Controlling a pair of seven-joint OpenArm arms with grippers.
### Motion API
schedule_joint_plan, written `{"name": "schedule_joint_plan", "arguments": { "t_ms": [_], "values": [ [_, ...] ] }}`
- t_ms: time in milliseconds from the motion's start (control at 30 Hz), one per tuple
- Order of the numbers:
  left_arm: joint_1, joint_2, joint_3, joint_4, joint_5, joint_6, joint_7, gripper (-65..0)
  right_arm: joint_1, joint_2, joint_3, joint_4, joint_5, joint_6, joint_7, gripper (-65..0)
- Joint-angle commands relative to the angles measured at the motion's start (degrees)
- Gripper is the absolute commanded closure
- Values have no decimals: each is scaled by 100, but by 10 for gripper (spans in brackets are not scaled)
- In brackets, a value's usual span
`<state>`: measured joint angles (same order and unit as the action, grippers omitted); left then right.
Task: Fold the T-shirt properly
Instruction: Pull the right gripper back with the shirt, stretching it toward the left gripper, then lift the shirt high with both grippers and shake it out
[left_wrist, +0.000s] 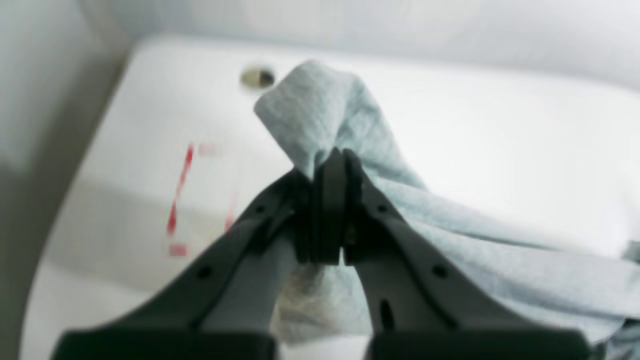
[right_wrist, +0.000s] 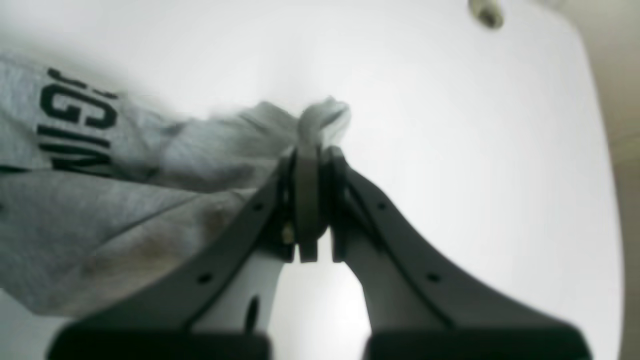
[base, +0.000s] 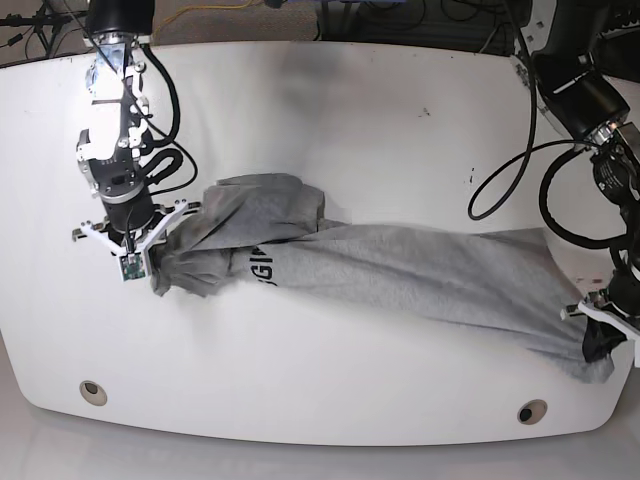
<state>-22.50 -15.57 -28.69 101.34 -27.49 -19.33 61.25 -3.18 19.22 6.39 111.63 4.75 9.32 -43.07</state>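
The heather-grey T-shirt (base: 400, 265) is stretched in a bunched band across the white table, with black lettering (base: 262, 268) showing near its left end. In the base view my right gripper (base: 150, 262) is at the left, shut on a gathered end of the cloth. The right wrist view shows a fold of the T-shirt (right_wrist: 125, 210) pinched at that gripper's (right_wrist: 312, 150) tips, lettering (right_wrist: 75, 125) off to the side. My left gripper (base: 600, 355) holds the opposite end near the table's right front corner. In the left wrist view it (left_wrist: 332, 160) is shut on the T-shirt (left_wrist: 475, 225).
The white table (base: 330, 130) has a round hole near each front corner (base: 92, 391) (base: 527, 411). One hole (left_wrist: 257, 77) lies just beyond the left gripper, beside red marks (left_wrist: 180, 190) on the tabletop. Black cables (base: 500, 190) loop off both arms.
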Motion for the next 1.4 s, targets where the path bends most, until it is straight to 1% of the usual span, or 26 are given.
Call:
{"name": "schedule_joint_plan", "arguments": {
  "t_ms": [0,33,200,400,500,633,800,867,933,1000,1100,1233,1367],
  "values": [
    [-383,-91,69,77,-43,30,-161,0,419,166,33,-21,-31,118,179,0],
    [-515,-91,130,77,-43,83,-161,0,604,218,33,-56,-67,224,179,0],
    [-919,-100,209,77,-34,338,-161,0,1289,350,33,-179,-75,505,179,0],
    [-1420,-109,209,68,-34,645,-161,0,2160,517,24,-478,-75,725,171,0],
    [-1614,-126,209,59,-34,742,-161,0,2511,614,7,-645,-75,795,171,0],
    [-1895,-258,209,-37,-34,786,-161,0,3021,781,-11,-908,-75,901,171,0],
    [-2299,-302,183,-406,-34,786,-161,0,3514,1001,-11,-1172,-75,954,171,0],
    [-2422,-399,183,-521,-34,786,-161,0,3681,1097,-20,-1269,-75,954,171,0],
    [-2581,-460,183,-626,-34,786,-169,0,3883,1168,-20,-1322,-75,1041,171,0],
    [-2739,-487,174,-723,-34,786,-169,0,4041,1212,-20,-1357,-75,1156,171,0],
    [-2932,-495,130,-846,-34,786,-169,0,4243,1317,-20,-1392,-75,1217,162,0],
    [-3073,-495,34,-916,-34,786,-169,0,4410,1370,-20,-1427,-75,1244,153,0],
    [-3205,-539,25,-1031,-34,786,-169,0,4727,1432,-20,-1436,-75,1244,-67,0]
  ]
}}
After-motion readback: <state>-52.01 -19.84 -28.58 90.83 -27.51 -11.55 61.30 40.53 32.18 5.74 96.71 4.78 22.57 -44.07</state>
